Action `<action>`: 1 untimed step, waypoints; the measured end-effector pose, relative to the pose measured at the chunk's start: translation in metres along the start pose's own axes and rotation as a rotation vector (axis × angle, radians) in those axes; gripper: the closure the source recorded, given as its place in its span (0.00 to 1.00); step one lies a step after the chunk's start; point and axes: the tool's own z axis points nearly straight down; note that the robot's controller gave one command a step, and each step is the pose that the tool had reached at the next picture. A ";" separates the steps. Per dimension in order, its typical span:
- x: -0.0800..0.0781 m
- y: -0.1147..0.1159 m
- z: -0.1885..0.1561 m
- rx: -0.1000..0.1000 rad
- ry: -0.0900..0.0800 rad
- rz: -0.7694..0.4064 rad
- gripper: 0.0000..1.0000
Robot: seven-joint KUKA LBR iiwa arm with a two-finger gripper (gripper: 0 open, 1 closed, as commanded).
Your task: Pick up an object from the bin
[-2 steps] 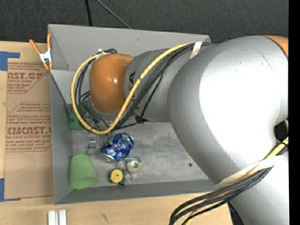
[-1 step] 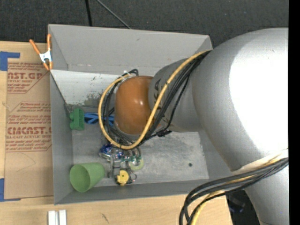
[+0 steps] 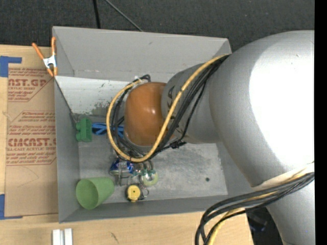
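My gripper (image 3: 121, 173) reaches down under the arm's wrist into the front left part of the bin, mostly hidden. Just right of it lies a small clear ring-shaped thing with green in it (image 3: 149, 176). A small yellow round thing (image 3: 133, 193) lies just in front of the gripper near the front wall. A green plastic cup (image 3: 93, 192) lies on its side in the front left corner, left of the gripper. Small blue bits (image 3: 120, 165) show right at the gripper; I cannot tell whether they are held.
A green blocky thing (image 3: 83, 129) and a blue thing (image 3: 101, 130) lie by the left wall, further back. The arm with its orange cover and yellow cables hides the bin's middle and right. Bare floor shows at the front right.
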 end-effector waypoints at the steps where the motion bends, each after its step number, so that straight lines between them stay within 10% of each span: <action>1: -0.003 -0.014 -0.128 0.000 -0.007 -0.020 1.00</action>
